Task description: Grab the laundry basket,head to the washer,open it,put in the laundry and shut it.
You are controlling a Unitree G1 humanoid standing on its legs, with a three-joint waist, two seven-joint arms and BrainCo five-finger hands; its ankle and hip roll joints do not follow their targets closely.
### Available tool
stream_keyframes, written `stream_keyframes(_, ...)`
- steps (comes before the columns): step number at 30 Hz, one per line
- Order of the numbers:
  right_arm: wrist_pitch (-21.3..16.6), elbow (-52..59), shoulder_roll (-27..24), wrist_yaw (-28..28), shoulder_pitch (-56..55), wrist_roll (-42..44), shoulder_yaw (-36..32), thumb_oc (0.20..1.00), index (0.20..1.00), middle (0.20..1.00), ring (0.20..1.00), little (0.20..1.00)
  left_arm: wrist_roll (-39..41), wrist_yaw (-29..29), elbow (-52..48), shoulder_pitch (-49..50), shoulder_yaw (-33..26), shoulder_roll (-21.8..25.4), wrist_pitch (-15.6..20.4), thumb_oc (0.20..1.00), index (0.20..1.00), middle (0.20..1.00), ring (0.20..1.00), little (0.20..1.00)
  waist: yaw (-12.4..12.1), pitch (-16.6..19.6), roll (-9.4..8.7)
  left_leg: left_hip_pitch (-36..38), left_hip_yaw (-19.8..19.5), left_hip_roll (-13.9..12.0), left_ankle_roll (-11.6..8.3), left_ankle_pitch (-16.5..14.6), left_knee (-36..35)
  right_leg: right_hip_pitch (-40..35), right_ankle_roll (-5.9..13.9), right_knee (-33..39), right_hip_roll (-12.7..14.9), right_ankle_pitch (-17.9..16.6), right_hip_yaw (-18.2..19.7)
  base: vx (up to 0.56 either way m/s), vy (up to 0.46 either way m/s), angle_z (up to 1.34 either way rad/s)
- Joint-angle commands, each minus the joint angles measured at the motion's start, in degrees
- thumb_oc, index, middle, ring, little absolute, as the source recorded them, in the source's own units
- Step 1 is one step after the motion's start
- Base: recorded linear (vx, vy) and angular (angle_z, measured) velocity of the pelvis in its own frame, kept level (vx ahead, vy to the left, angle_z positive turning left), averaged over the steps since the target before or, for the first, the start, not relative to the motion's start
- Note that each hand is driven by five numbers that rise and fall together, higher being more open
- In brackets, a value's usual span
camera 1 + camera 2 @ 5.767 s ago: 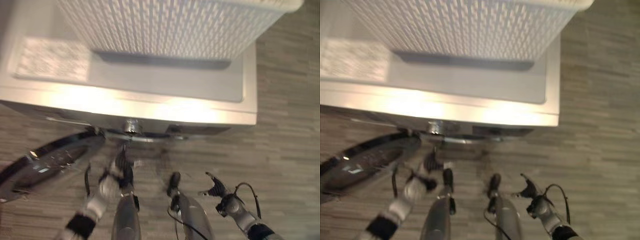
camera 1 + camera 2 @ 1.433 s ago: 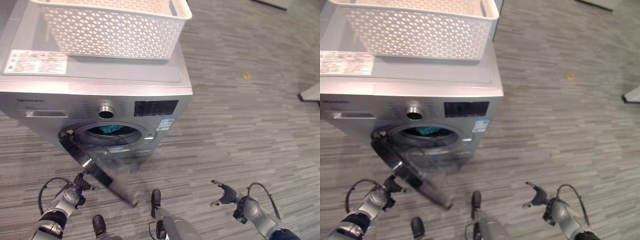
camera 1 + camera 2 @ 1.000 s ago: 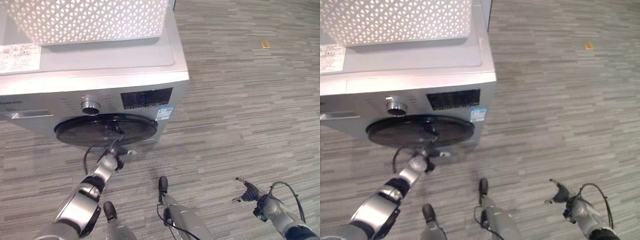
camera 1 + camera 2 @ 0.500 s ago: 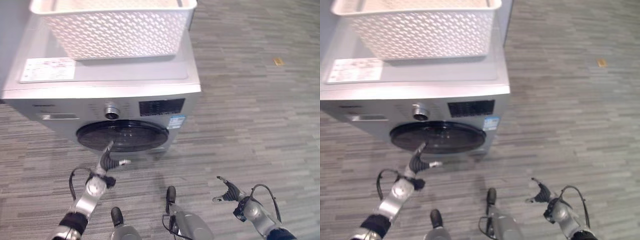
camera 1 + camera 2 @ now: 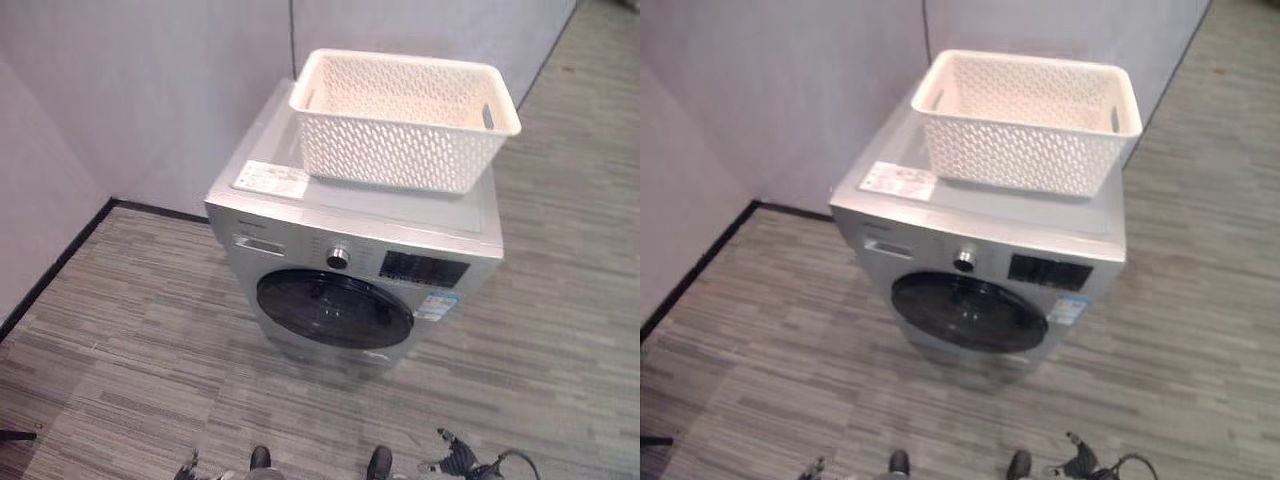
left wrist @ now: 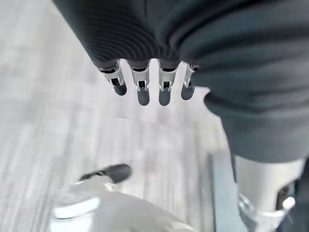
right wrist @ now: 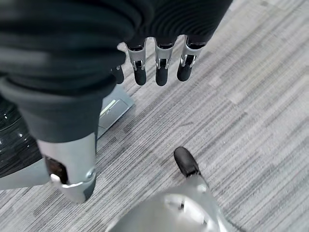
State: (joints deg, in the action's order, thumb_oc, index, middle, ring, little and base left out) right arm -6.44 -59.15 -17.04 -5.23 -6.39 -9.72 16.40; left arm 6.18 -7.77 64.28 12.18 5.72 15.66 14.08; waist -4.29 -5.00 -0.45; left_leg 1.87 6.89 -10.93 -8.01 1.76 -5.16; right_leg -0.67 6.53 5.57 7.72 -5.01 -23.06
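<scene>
The silver washer [image 5: 300, 235] stands against the wall with its dark round door [image 5: 335, 310] shut. A white lattice laundry basket [image 5: 400, 130] sits on the washer's top, toward the right, and its inside looks empty. My left hand [image 6: 140, 89] hangs low over the floor, away from the washer, fingers straight and holding nothing. My right hand [image 7: 161, 63] also hangs over the floor, fingers relaxed and empty, and shows at the bottom edge [image 5: 455, 465] in front of the washer's right side. The laundry is hidden behind the door.
Grey partition walls [image 5: 150, 90] stand behind and to the left of the washer, meeting in a corner. A black skirting [image 5: 55, 265] runs along the left wall. Striped grey floor [image 5: 130, 350] spreads in front and to the right.
The washer's door, open earlier, was swung shut by my left hand. That hand has since left the door and dropped low. The camera has pulled back and up.
</scene>
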Motion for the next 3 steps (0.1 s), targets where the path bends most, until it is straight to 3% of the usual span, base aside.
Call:
stream_keyframes(1,-0.24,-2.84,0.74,-0.78,0.48,2.31,-0.39,1.000,1.000,1.000,1.000,1.000,-2.04,0.23,3.07,-5.53,0.88,0.66,0.74,1.000,1.000,1.000,1.000,1.000,-0.65,-0.22,-2.92,-3.72,-1.49,2.11,1.03,2.87,0.25,-3.32,3.46,-1.31,4.19,3.52,0.03,0.02,0.025,0.30)
stream_keyframes(3,0.37,-6.63,2.29,-0.77,0.82,2.41,0.61,1.000,1.000,1.000,1.000,1.000,-1.09,-0.50,2.93,-6.27,0.60,0.07,0.97,1.000,1.000,1.000,1.000,1.000,-0.85,0.24,-2.93,-3.47,-2.06,2.90,1.46,2.35,0.34,-3.72,3.65,-1.62,4.78,3.43,-0.39,0.01,0.054,0.26)
